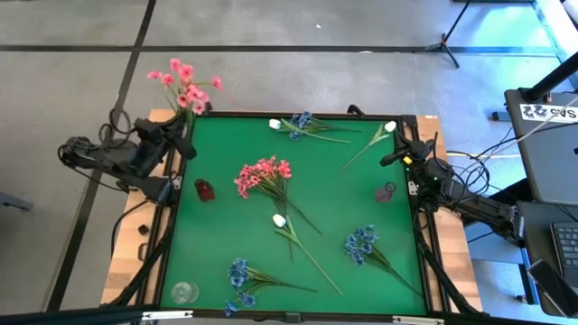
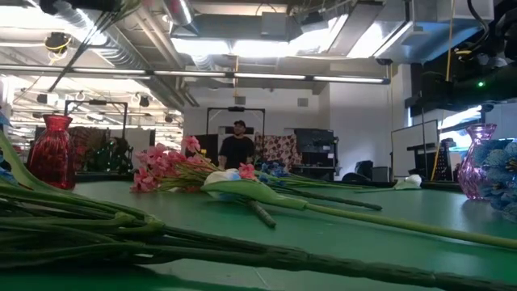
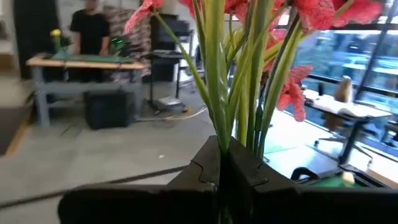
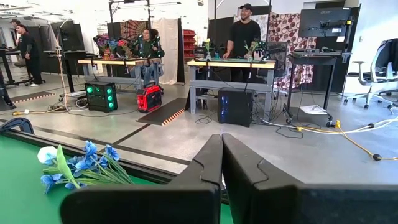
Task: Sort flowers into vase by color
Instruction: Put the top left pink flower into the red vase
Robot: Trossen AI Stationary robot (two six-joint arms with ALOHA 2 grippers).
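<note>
Several pink-blossomed, green-stemmed flowers (image 1: 186, 90)

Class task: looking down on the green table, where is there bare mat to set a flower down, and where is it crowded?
Free: the stretch between the dark red glass vase and the clear glass vase, and the patch between the pink blossom cluster and the pink-tinted glass vase. Crowded: the blue sprigs and white tulip bud.

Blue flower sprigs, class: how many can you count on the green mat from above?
4: one at the far edge, one at the right near corner, two at the left near corner. None seems hidden.
</note>
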